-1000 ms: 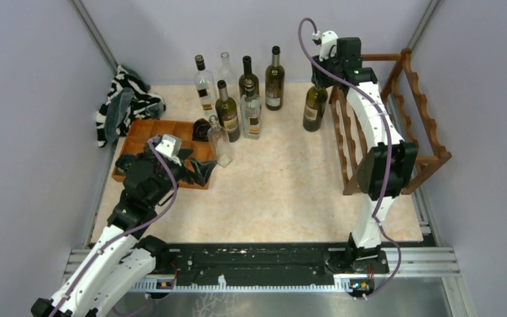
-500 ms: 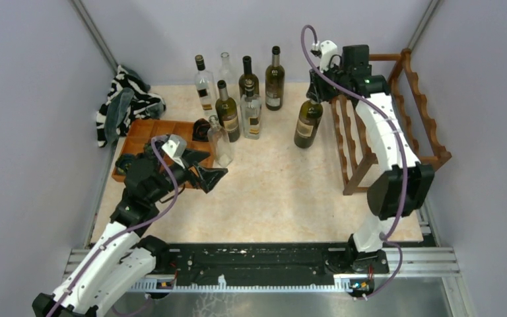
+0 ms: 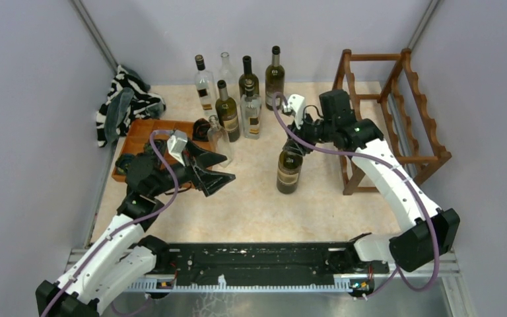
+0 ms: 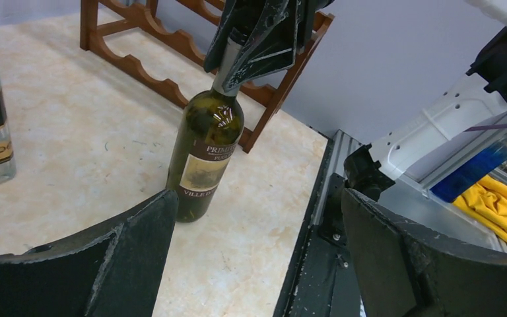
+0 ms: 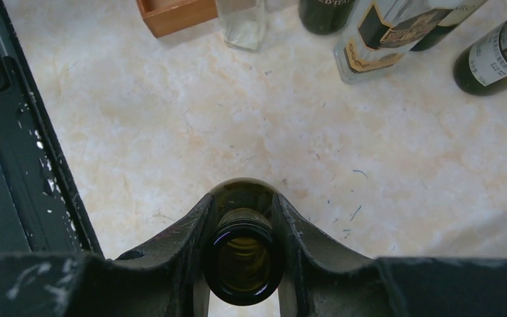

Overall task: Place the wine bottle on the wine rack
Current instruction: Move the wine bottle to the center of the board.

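Note:
The wine bottle [image 3: 289, 172] is dark green with a cream label and stands near the middle of the table, leaning slightly. My right gripper [image 3: 295, 146] is shut on its neck from above. In the right wrist view the fingers [image 5: 191, 228] clamp the neck just under the open mouth [image 5: 243, 261]. The left wrist view shows the bottle [image 4: 206, 158] ahead, with the right gripper [image 4: 257, 39] on its neck. My left gripper [image 3: 223, 170] is open, empty and to the left of the bottle, jaws wide apart [image 4: 257, 195]. The wine rack [image 3: 396, 112] stands empty at the right.
Several bottles [image 3: 241, 92] stand at the back. A clear one [image 3: 219, 142] is close to my left gripper. An orange-brown tray [image 3: 146, 132] and a striped cloth [image 3: 125, 99] lie at the left. The black rail [image 3: 257, 264] runs along the near edge.
My right arm has carried the bottle from beside the rack's far left end to the table's middle. My left gripper has moved right, toward the bottle.

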Robot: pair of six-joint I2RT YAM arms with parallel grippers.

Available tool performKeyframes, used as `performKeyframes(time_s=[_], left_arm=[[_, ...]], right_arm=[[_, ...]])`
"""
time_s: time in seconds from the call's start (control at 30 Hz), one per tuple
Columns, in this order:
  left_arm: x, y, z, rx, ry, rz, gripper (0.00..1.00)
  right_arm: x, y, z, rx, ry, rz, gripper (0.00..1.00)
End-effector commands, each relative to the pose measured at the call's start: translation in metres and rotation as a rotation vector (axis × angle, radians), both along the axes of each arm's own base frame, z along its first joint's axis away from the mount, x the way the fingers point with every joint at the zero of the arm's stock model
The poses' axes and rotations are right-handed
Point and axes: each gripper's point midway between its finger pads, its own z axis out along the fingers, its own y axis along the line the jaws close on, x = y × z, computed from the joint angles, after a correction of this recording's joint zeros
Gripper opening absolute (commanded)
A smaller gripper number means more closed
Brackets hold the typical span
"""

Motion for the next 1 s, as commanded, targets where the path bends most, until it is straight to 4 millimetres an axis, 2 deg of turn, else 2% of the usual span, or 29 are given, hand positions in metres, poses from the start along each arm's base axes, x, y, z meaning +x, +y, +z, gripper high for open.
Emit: performKeyframes(time_s=[0.0, 0.1, 0.23, 0.4, 0.5, 0.6, 0.73, 0.83, 0.9, 0.97], left_arm=[[-0.009, -0.003, 0.011, -0.047, -0.023, -0.045, 0.98], [-0.008, -0.005, 0.010, -0.049, -0.016, -0.045, 0.99], [-0.008, -0.008, 0.008, -0.048, -0.007, -0.052, 0.99], [-0.007, -0.011, 0.006, -0.043, -0.001, -0.062, 0.99], [-0.007, -0.011, 0.007, -0.043, -0.005, -0.064, 0.99], [-0.008, -0.011, 0.010, -0.045, -0.014, -0.068, 0.99], [-0.005, -0.014, 0.018, -0.051, -0.002, -0.058, 0.99], [-0.002, -0.034, 0.024, 0.040, 0.024, -0.005, 0.99], [-0.006, -0.054, 0.025, 0.126, 0.022, 0.029, 0.99], [0.000, -0.065, 0.023, 0.196, 0.068, 0.091, 0.99]], right_arm=[[-0.006, 0.011, 0.038, 0.058, -0.171, 0.084, 0.07], [-0.014, 0.015, 0.032, 0.051, -0.157, 0.118, 0.22], [-0.017, 0.016, 0.033, 0.039, -0.156, 0.116, 0.55], [-0.011, 0.010, 0.052, 0.033, -0.179, 0.062, 0.76], [-0.015, 0.007, 0.067, 0.043, -0.193, 0.057, 0.83], [-0.024, 0.003, 0.095, 0.082, -0.216, 0.078, 0.87], [-0.023, -0.026, 0.135, 0.216, -0.208, 0.033, 0.88], [-0.012, -0.055, 0.140, 0.307, -0.186, -0.064, 0.88], [-0.002, -0.076, 0.134, 0.320, -0.191, -0.162, 0.88], [0.005, -0.095, 0.129, 0.321, -0.201, -0.251, 0.88]])
